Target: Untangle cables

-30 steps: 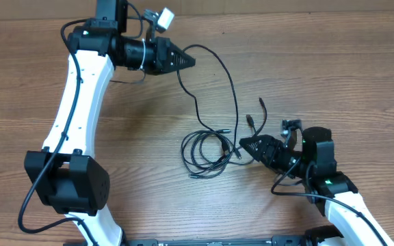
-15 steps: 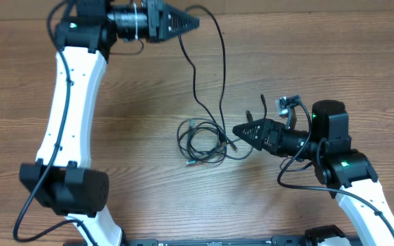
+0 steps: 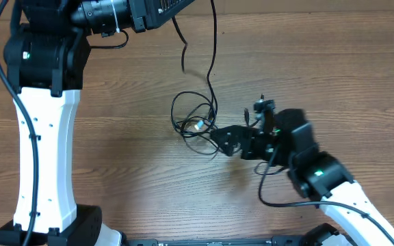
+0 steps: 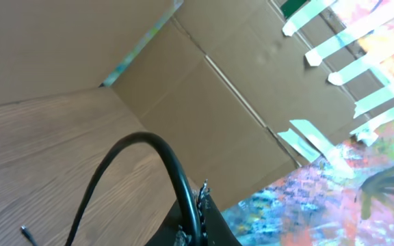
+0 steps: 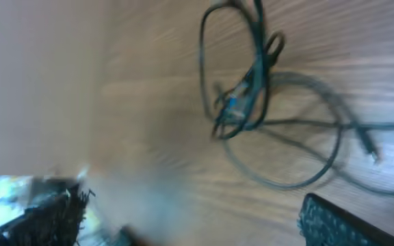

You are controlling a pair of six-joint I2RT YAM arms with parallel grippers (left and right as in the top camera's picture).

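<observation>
Thin black cables lie in a tangle point(image 3: 191, 123) on the wooden table, with loops and a small pale plug in the knot. One cable point(image 3: 213, 48) rises from the tangle to my left gripper point(image 3: 180, 5) at the top edge, which is shut on it. The left wrist view shows that cable point(image 4: 163, 147) arching out of the shut jaws point(image 4: 200, 219). My right gripper point(image 3: 219, 139) is just right of the tangle, well above the table. In the blurred right wrist view its jaws point(image 5: 190, 212) are wide apart and empty, with the tangle point(image 5: 245, 102) ahead of them.
Loose plug ends point(image 3: 261, 101) lie right of the tangle, near the right arm. My left arm's white link point(image 3: 43, 137) stands along the table's left side. A cardboard wall point(image 4: 217, 102) borders the table's far side.
My left gripper rose, pulling its cable up. The tangle slid up and left and drew tighter. My right gripper followed it left, and its jaws now stand apart.
</observation>
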